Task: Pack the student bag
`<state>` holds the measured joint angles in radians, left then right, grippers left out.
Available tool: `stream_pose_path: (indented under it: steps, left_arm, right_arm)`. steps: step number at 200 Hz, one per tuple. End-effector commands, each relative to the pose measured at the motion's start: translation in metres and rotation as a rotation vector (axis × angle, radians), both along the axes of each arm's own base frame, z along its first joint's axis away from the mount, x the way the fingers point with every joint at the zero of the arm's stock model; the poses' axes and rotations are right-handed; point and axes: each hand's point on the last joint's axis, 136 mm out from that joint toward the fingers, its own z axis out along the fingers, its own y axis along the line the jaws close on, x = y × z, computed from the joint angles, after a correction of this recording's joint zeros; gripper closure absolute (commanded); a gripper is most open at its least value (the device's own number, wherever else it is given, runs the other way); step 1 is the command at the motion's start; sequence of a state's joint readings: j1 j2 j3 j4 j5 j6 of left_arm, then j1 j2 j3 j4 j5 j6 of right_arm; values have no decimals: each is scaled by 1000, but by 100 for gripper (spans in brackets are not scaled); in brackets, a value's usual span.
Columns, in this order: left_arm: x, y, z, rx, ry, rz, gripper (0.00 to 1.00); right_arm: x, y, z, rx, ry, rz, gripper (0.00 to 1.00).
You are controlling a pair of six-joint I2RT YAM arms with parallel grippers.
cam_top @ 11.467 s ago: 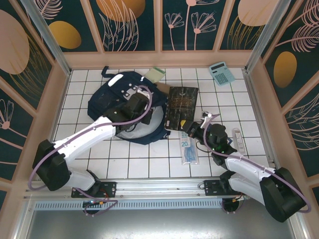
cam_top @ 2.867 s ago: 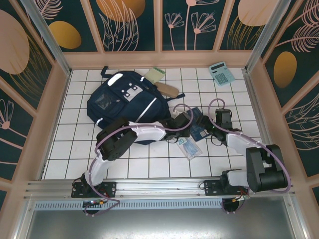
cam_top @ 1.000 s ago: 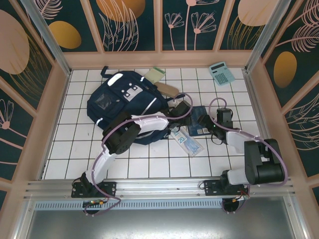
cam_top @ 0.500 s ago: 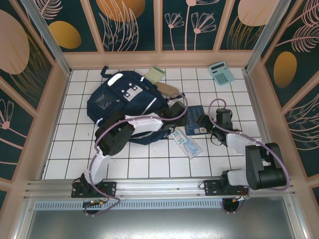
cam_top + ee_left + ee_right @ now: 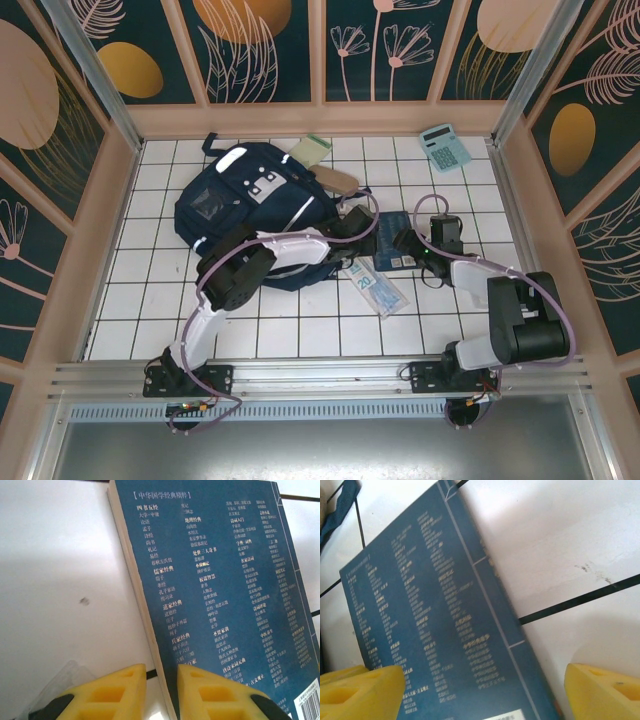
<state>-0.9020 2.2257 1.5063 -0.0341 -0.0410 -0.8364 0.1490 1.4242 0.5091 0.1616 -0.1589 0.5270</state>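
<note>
The student bag (image 5: 240, 195), navy with a white diagonal stripe, lies at the back left of the tiled table. Just to its right a blue book (image 5: 393, 226) with rows of white print lies flat. My left gripper (image 5: 352, 229) is at the book's left edge. In the left wrist view its yellow fingers (image 5: 115, 690) stand a narrow gap apart astride the book's (image 5: 225, 580) page edge, my left gripper (image 5: 161, 672) gripping nothing. My right gripper (image 5: 404, 243) is wide open over the book's (image 5: 430, 595) near right corner, and the same wide gap shows in my right gripper's (image 5: 485, 685) wrist view.
A clear packet marked 20 (image 5: 376, 287) lies in front of the book. A teal calculator (image 5: 445, 147) sits at the back right. A green notepad (image 5: 317, 148) and a tan object (image 5: 341, 180) lie beside the bag's top. Wooden walls ring the table.
My left gripper has shifted a little left toward the bag and its fingers have parted slightly. The book lies a bit farther back. The right arm has barely moved.
</note>
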Motion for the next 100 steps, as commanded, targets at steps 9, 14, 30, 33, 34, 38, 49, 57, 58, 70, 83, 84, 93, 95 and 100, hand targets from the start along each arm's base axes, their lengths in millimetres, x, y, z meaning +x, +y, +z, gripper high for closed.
stream_pose_path:
  steps: [9, 14, 30, 33, 34, 38, 49, 57, 58, 70, 83, 84, 93, 95, 100]
  left_arm:
    - [-6, 3, -28, 38, 68, -1, 78]
    - [-7, 3, -29, 36, 72, -3, 79]
    - [-9, -1, -32, 16, 84, -10, 82]
    - [-10, 0, -32, 16, 85, -10, 83]
    - [-9, 0, -32, 14, 86, -10, 83]
    - [-9, -1, -32, 12, 85, -10, 84]
    - [-11, -2, -33, 8, 88, -15, 87]
    - [-11, -1, -34, 8, 91, -15, 88]
    - [-11, -1, -34, 8, 91, -14, 88]
    - [-12, -2, -35, 4, 94, -17, 89]
    - [-13, -1, -37, 0, 98, -17, 90]
    - [-13, -2, -36, -1, 98, -19, 90]
    - [-13, -2, -37, -3, 101, -19, 90]
    - [-14, -2, -37, -4, 101, -21, 90]
    - [-14, -3, -37, -6, 101, -23, 90]
  right_arm:
    - [3, 26, 5, 59, -19, 102, 16]
    - [3, 29, 6, 74, -23, 115, 17]
    - [1, 41, 14, 127, -45, 164, 17]
    - [1, 44, 17, 140, -52, 175, 18]
    - [1, 45, 18, 144, -54, 179, 18]
    - [1, 48, 21, 158, -61, 193, 19]
    - [1, 55, 31, 196, -89, 222, 19]
    - [0, 60, 40, 225, -111, 244, 19]
    - [0, 60, 41, 227, -114, 245, 19]
    - [0, 67, 55, 267, -155, 275, 20]
    - [-1, 73, 69, 304, -193, 306, 20]
    - [-1, 73, 69, 306, -195, 305, 20]
    - [-2, 77, 78, 330, -217, 329, 20]
    - [-2, 78, 79, 333, -222, 333, 20]
    - [-3, 81, 83, 347, -230, 348, 21]
